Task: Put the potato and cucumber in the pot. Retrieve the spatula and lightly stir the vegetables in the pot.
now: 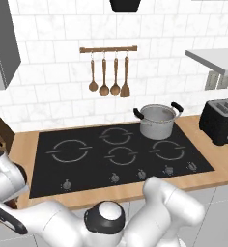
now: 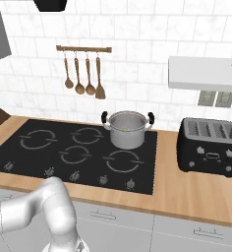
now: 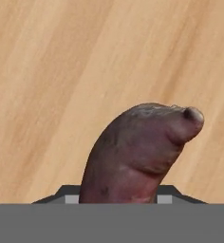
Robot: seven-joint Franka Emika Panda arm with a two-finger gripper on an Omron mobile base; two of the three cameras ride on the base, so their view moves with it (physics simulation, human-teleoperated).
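Now closing on a dark reddish-brown root (image 3: 140, 156) lying on the wooden table (image 3: 47, 71), grip unconfirmed; best squeezed centrally, lifted straight, carried to the pot (image 1: 157, 120) on the hob.

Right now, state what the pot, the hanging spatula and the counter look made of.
Pot: polished steel, shiny silver walls, black handles that may be plastic. Spatula: wood, matte brown. Counter: light wood or wood-look laminate, with visible grain streaks in the hand view.
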